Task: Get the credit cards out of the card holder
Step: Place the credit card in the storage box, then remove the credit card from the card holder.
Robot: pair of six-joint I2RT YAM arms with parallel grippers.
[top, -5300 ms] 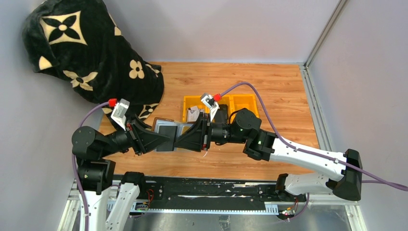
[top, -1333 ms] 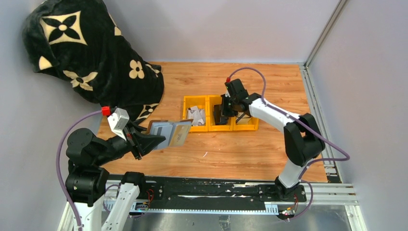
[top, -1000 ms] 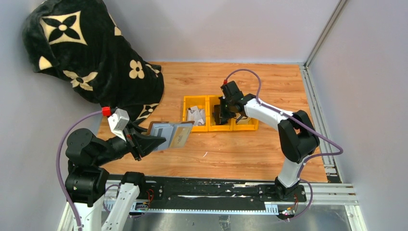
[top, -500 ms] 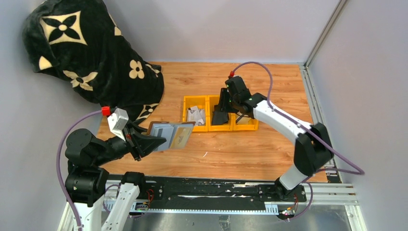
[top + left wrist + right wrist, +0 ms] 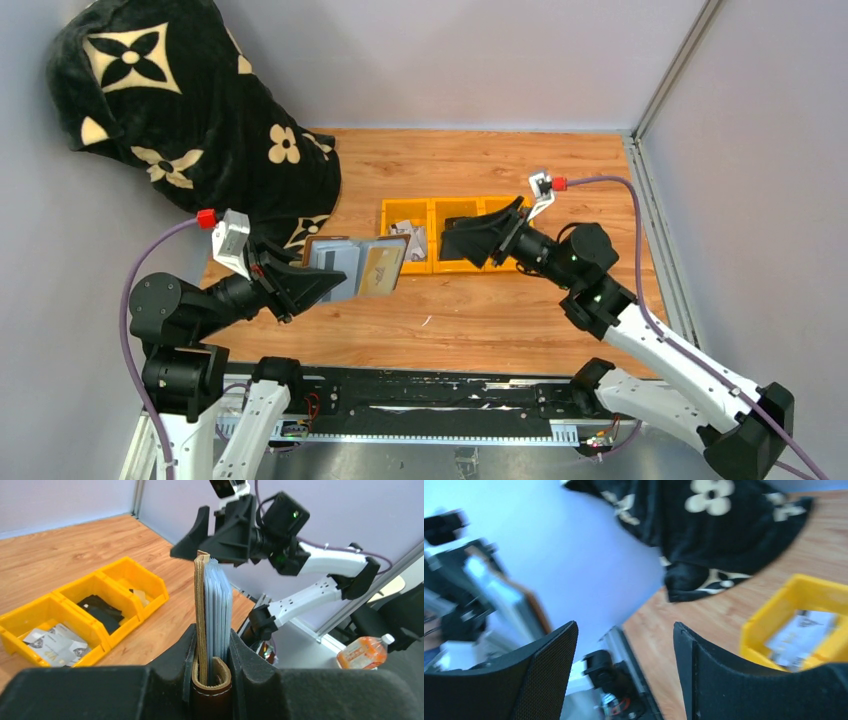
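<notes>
Left wrist: brown card holder (image 5: pixel 202 610) upright, clenched by left gripper (image 5: pixel 212 647); right gripper (image 5: pixel 625 632) agape

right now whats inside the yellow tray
Yellow tray: pale printed pieces in one end compartment, a black object in the middle. Its other end is mostly hidden by its wall; a pale sliver shows.

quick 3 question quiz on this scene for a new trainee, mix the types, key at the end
1. True or false: the right pincer stands open with nothing in it.
2. What clamps the card holder? A) left pincer B) right pincer C) nothing at all
3. How many compartments has the yellow tray?
Key: 1 true; 2 A; 3 three
</notes>
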